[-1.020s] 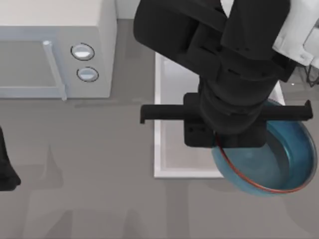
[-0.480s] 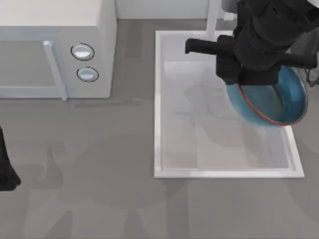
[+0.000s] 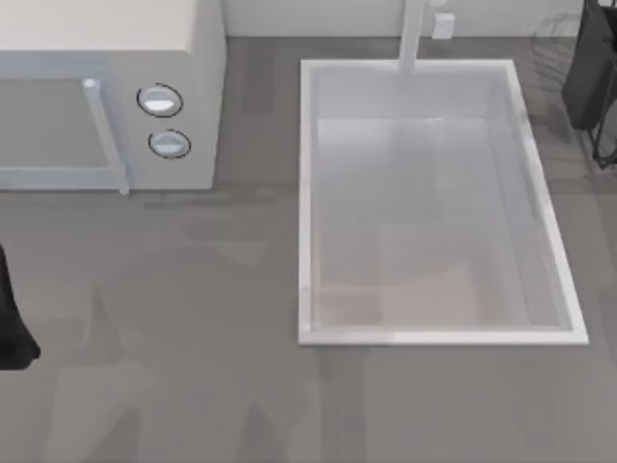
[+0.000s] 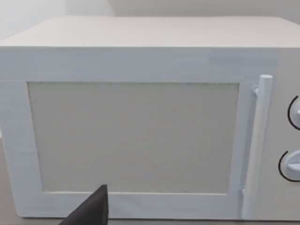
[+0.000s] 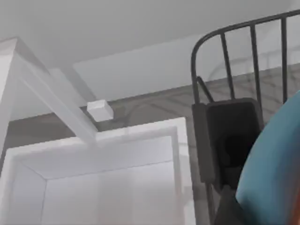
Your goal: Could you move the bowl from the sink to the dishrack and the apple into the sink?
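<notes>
The big white sink (image 3: 307, 193) has nothing in it now. At the far right is the dishrack (image 5: 234, 70), and my right hand (image 5: 225, 154) holds the blue bowl (image 5: 274, 178) just beside its bars. The bowl still needs setting down. Then the apple goes in the sink. My left arm waits at the desk's left edge; I cannot tell how its hand is.

Grey countertop (image 3: 193, 338); white microwave (image 3: 106, 96) at top-left; pale wall (image 5: 117, 28) behind.

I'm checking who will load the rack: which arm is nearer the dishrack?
Right. The right arm is at the dishrack by the sink's far right corner; the left arm sits parked at the table's left edge.
</notes>
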`<action>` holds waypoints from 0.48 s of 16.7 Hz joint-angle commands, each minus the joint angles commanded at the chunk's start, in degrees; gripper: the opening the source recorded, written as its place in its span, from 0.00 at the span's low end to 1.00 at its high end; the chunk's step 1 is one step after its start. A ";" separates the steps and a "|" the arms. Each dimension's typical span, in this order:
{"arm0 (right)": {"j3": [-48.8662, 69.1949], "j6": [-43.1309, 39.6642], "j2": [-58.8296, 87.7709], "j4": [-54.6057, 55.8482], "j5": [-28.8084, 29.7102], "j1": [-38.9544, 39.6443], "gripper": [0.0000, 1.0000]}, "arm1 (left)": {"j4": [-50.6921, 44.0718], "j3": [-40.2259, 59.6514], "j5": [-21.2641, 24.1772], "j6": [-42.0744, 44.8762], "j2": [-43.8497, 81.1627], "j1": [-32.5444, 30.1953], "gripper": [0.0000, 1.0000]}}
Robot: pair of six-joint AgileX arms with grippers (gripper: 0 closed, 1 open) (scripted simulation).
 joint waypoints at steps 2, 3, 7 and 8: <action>-3.06 -4.84 -4.75 9.36 -3.87 -7.69 0.00 | 0.00 0.00 0.00 0.00 0.00 0.00 1.00; -4.24 -6.81 -7.17 13.22 -5.68 -10.83 0.00 | 0.00 0.00 0.00 0.00 0.00 0.00 1.00; -6.69 -11.36 -14.88 22.66 -11.08 -18.05 0.00 | 0.00 0.00 0.00 0.00 0.00 0.00 1.00; -6.83 -11.77 -15.88 23.55 -11.75 -18.62 0.00 | 0.00 0.00 0.00 0.00 0.00 0.00 1.00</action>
